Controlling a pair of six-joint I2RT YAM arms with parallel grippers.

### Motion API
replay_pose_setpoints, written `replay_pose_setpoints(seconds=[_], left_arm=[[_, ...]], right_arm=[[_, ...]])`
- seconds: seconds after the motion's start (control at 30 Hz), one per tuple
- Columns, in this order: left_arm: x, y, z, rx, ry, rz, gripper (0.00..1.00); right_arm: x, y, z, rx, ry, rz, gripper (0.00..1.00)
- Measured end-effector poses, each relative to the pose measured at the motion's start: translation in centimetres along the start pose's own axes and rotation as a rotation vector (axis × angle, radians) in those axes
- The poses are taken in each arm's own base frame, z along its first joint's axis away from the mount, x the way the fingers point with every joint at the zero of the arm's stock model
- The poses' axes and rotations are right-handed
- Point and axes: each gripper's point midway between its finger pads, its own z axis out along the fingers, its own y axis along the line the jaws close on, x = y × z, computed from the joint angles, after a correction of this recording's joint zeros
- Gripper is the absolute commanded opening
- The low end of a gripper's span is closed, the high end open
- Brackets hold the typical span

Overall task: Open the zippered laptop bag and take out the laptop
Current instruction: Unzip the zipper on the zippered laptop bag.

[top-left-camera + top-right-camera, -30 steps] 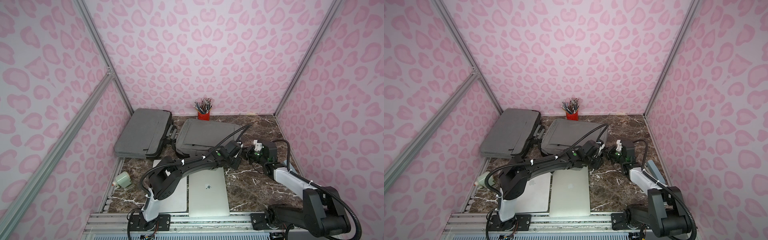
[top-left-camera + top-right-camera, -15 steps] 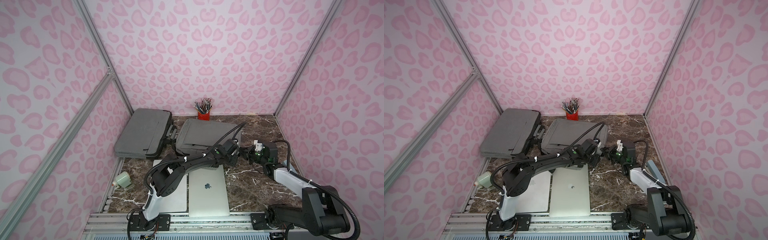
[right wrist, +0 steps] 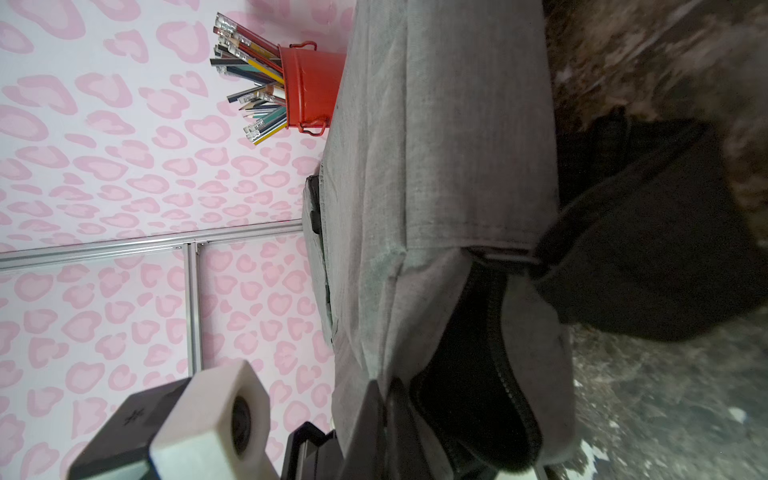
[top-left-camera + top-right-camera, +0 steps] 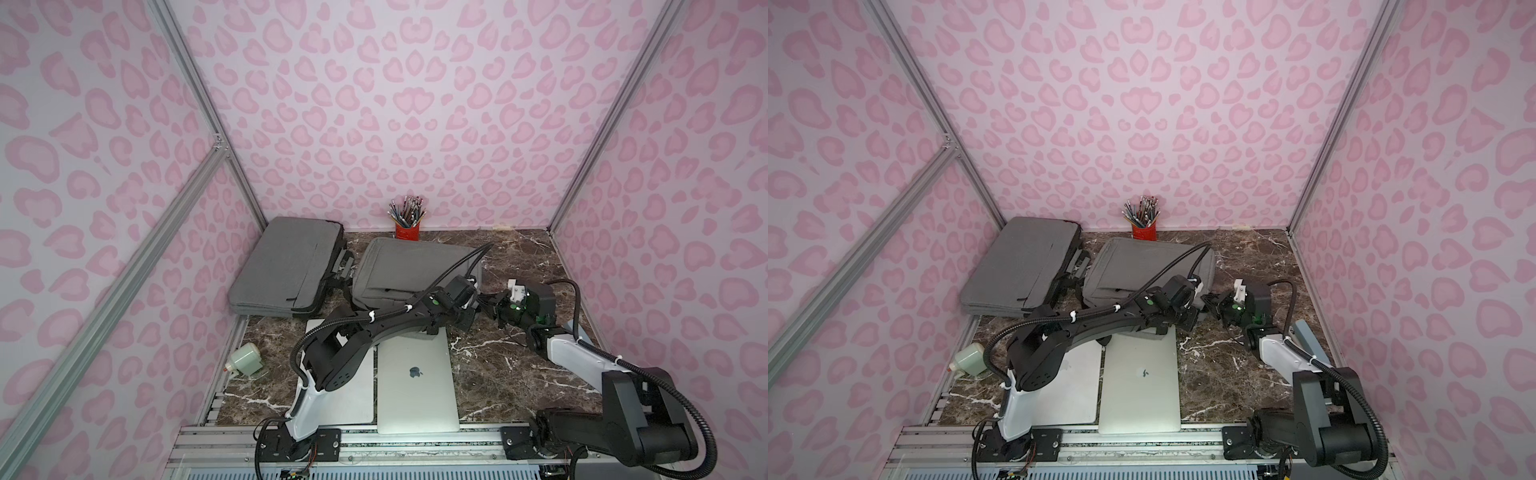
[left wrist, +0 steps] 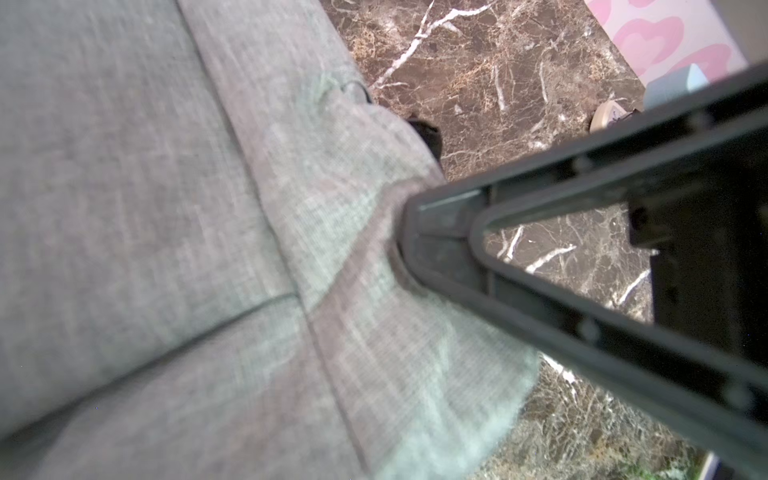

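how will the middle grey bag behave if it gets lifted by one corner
Probably floppy: the bag fabric puckers where the left end effector pinches it. Its unzipped mouth gapes, so it would likely sag rather than lift flat.

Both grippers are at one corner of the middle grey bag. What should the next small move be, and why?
Probably the right gripper should draw the zipper along the bag's edge. It is shut right at the zipper's closed end, likely on the pull. Only the corner gapes open so far, and the left gripper pinches the bag beside it, bracing it.
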Motion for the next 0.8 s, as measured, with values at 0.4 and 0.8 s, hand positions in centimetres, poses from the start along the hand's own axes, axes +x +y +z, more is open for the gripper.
replay_pose_setpoints(seconds=[0.4, 0.8], left_arm=[[0.3, 0.1, -0.9, -0.011, 0.024, 0.036, 0.02], [2.0, 2.0, -3.3, -0.108, 0.095, 0.105, 0.02]], right_arm=[[-1.0, -0.4, -1.0, 0.012, -0.022, -0.015, 0.0], [-2.6, -0.6, -2.2, 0.045, -0.06, -0.045, 0.0]])
